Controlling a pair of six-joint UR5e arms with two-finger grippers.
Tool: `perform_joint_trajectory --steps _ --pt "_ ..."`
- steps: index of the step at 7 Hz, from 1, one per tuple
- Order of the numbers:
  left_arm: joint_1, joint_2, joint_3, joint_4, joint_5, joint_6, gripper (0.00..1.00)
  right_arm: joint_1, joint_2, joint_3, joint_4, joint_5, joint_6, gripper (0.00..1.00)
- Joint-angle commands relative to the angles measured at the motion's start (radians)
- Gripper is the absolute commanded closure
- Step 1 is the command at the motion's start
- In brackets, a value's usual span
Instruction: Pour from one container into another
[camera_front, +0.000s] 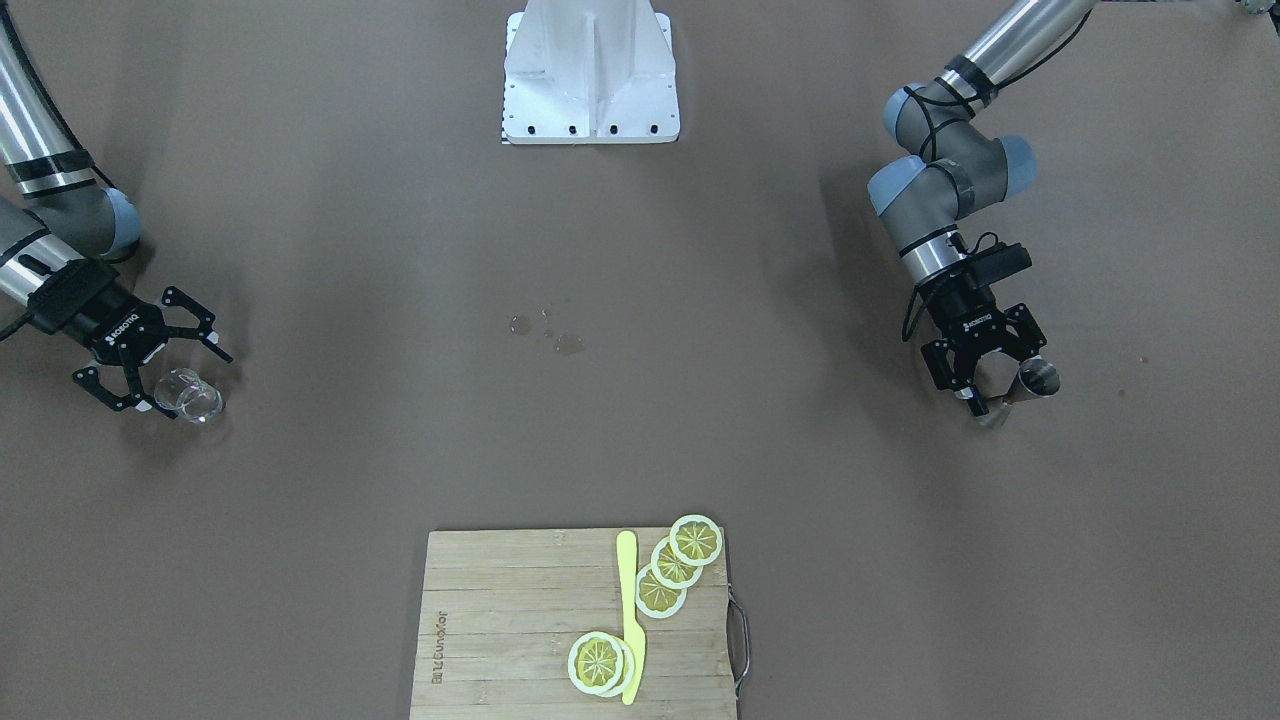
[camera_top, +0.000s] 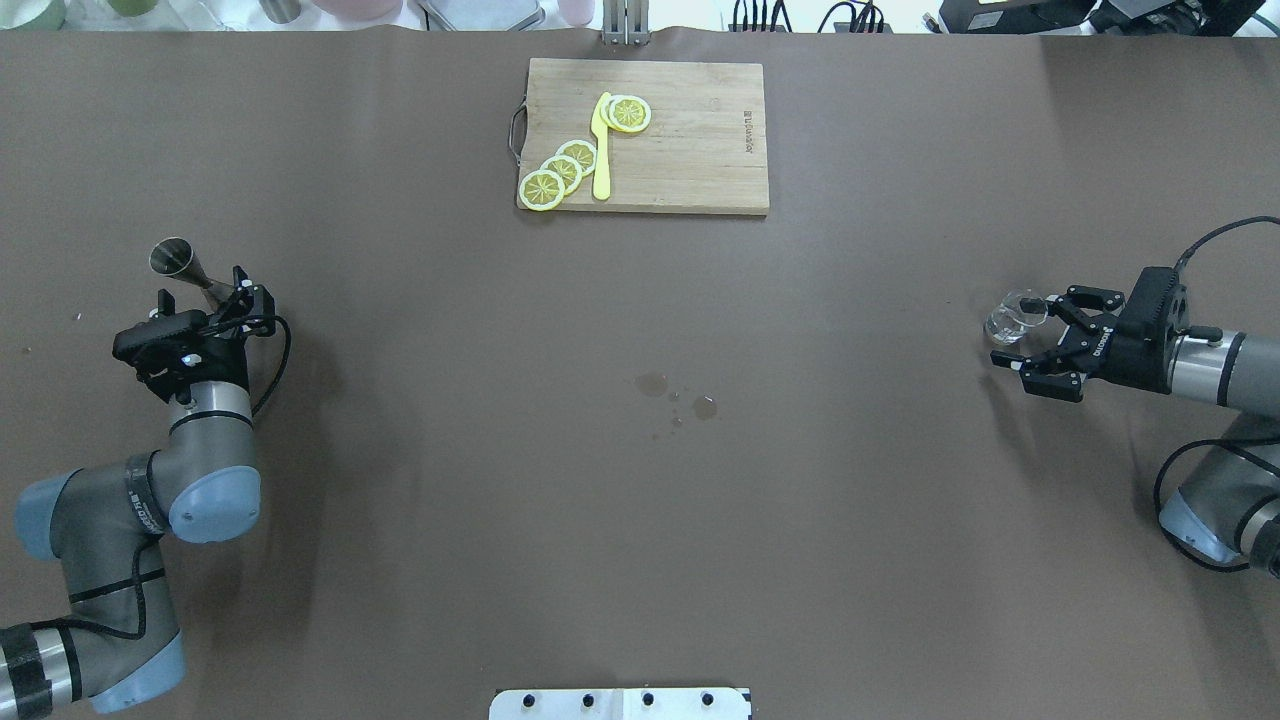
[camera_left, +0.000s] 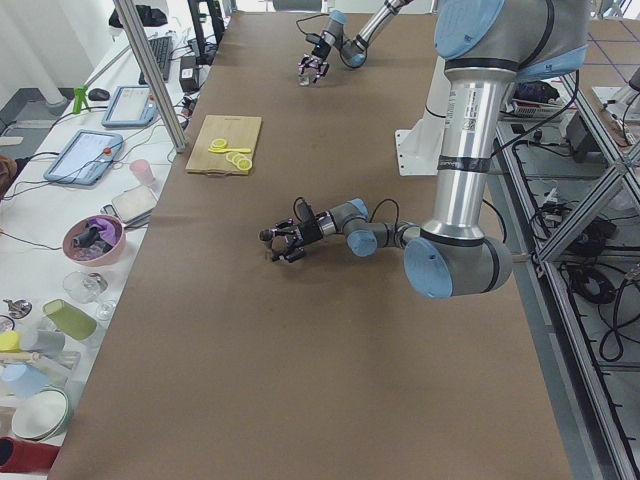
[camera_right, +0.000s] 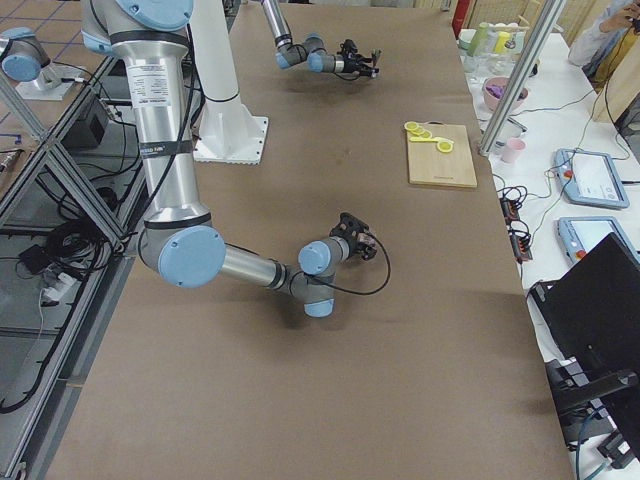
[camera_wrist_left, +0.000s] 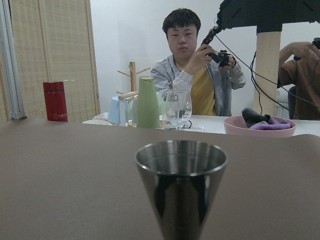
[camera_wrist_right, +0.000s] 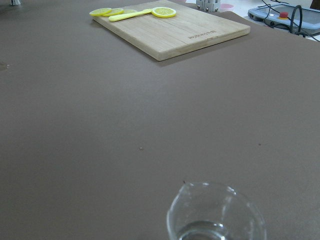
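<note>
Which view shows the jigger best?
Left wrist: the jigger fills the foreground, rim and cone sharp. Overhead and front-facing show it small at the left gripper; the side views, hardly at all; right wrist, only its foot.

Both arms are built of silver metal tubes and grey joints with round light-blue caps. The left arm (camera_front: 945, 190) has a thin black cable (camera_top: 272, 350) at its wrist, and a black box (camera_front: 1000, 262) is mounted there. The right arm (camera_front: 60, 215) has black bands around its silver tube. The left gripper (camera_front: 1005, 385) and the right gripper (camera_front: 180, 385) are black, each with two jointed fingers and small white lettering. The base (camera_front: 590, 90) is white, with dark bolts (camera_front: 572, 130) along its edge.
</note>
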Motion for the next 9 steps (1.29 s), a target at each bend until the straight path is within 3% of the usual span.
perform_joint_trajectory --steps 1,4,7,8,9 --pt "0.000 0.001 0.001 0.000 0.000 0.000 0.08 0.006 0.002 -0.010 0.000 0.000 0.000 0.09" --pt "-0.004 0.002 0.015 0.000 -0.002 -0.002 0.08 0.017 0.008 -0.021 0.000 0.004 0.000 0.11" --pt "-0.004 0.001 0.003 0.000 -0.002 0.001 0.08 0.018 0.017 -0.021 -0.002 0.004 0.000 0.29" --pt "-0.004 0.001 0.000 -0.001 -0.002 0.005 0.16 0.018 0.017 -0.020 -0.003 0.004 0.000 0.41" --pt "-0.004 0.001 0.003 -0.002 -0.002 0.005 0.33 0.023 0.016 -0.017 -0.003 0.005 -0.002 0.57"
